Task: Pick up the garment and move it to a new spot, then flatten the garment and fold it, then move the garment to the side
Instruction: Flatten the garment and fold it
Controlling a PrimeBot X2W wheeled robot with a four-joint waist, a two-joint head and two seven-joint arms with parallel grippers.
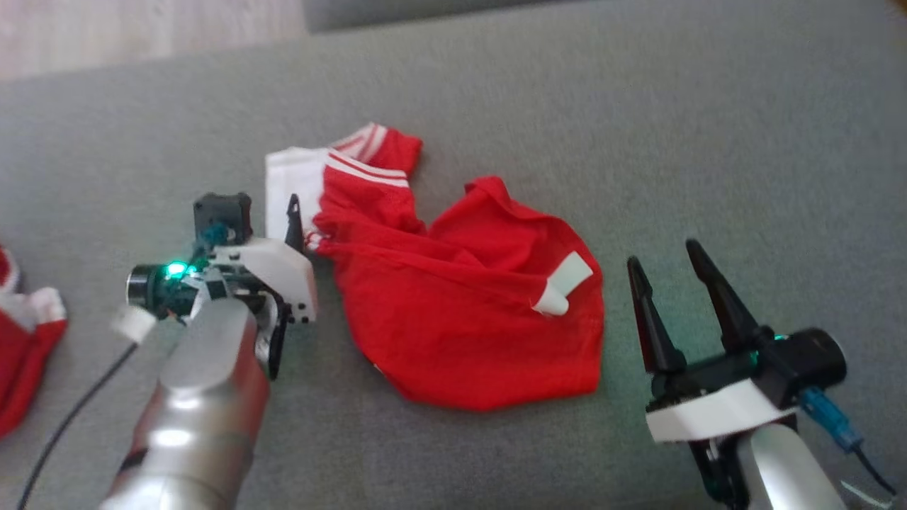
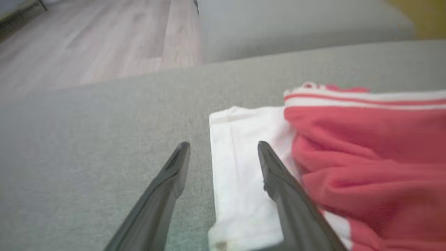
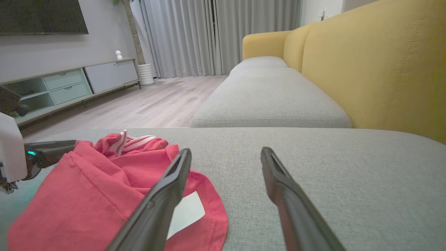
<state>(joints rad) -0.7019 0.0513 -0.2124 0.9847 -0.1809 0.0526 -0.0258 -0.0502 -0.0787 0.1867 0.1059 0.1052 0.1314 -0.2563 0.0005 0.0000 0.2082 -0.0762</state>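
The crumpled garment [image 1: 460, 319] lies on the grey sofa cushion [image 1: 638, 106]; with fingers spread, the left gripper [image 2: 223, 146] should close low on its white edge [image 2: 240, 174] and the right gripper [image 1: 662, 255] stay open over the bare cushion.

Two grippers, left gripper [image 2: 223, 148] and right gripper [image 1: 662, 255]; two red garments, central garment [image 1: 460, 312] between them, second garment [image 1: 25, 354] beyond the left.

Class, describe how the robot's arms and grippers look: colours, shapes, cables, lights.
The left gripper and right gripper each have two long, tapered black fingers on a white mount, green-lit, on silvery forearms. A black cable trails the left; a blue plug the right.
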